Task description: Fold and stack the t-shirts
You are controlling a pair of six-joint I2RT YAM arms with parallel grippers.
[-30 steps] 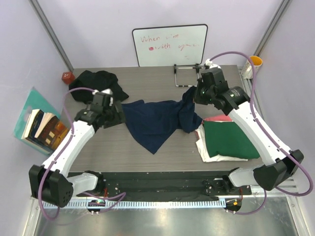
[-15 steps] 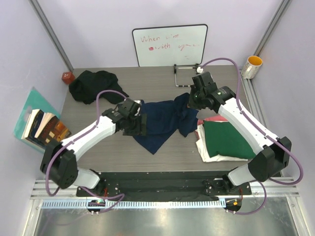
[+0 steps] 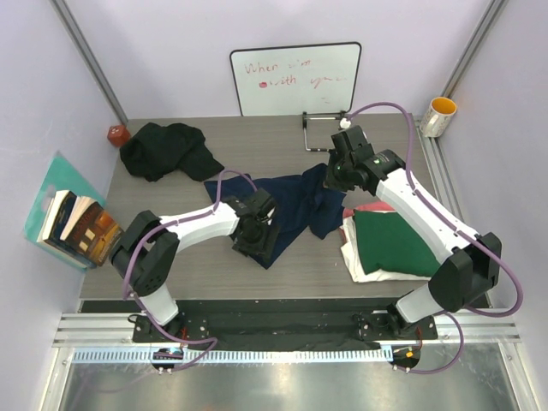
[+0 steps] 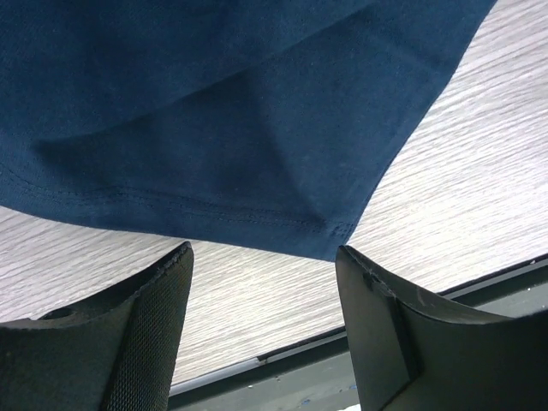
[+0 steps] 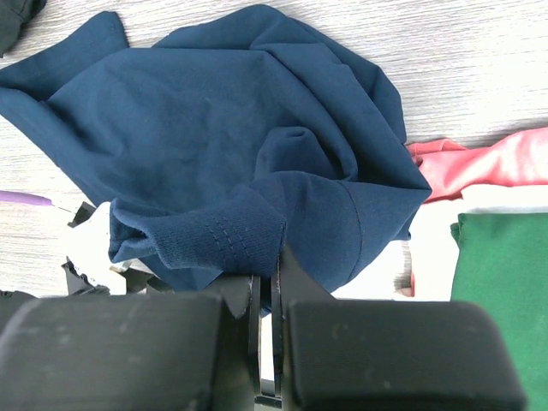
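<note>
The navy shirt (image 3: 295, 205) lies rumpled mid-table, its far-right edge bunched and lifted, its near corner pointing toward the arms. The right gripper (image 3: 332, 175) is pressed together on that raised fold, a stitched hem caught at its tips in the wrist view (image 5: 265, 265). A second ago the cloth lay about as wide as now, with the left gripper out at its left end. That arm has since swung in, and the left gripper (image 3: 257, 241) now is down at the table, spread at the near corner's edge, not yet closed. This looks like a regrasp to lay the shirt flat, so its fold has not begun. Right of it sits the stack, with the green shirt (image 3: 396, 242) on top. The black shirt (image 3: 167, 150) lies crumpled at the far left.
</note>
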